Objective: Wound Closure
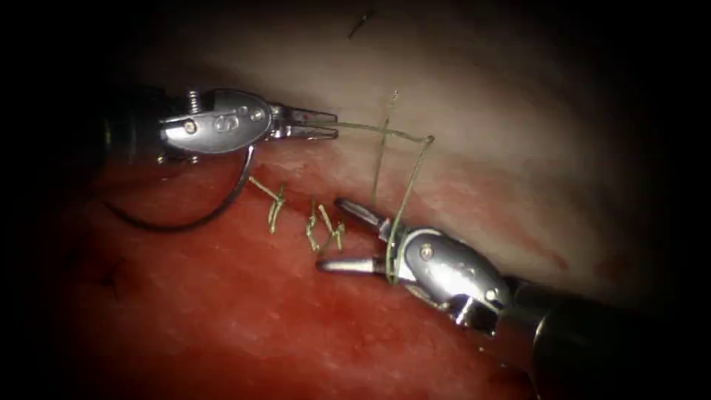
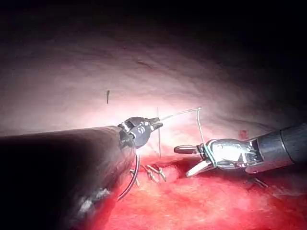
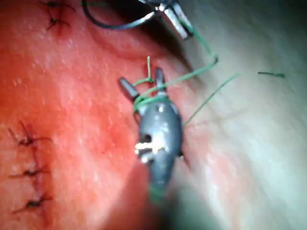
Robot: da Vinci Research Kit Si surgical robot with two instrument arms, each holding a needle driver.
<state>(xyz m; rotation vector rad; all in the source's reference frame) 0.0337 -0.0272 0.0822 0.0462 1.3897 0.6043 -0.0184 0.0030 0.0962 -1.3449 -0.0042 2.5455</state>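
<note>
Upper left, the left gripper [image 1: 332, 124] pinches the thread [image 1: 370, 129] taut while the right gripper [image 1: 333, 233], spread (thread wrapped around it), holds nothing; the needle [image 1: 192, 219] hangs free.

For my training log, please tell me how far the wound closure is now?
Done: three knotted stitches sit on the cut. In hand: the left gripper is shut on the thread, which wraps around the open right gripper; the needle hangs free below the left tool. Left: this knot is not yet tight.
</note>
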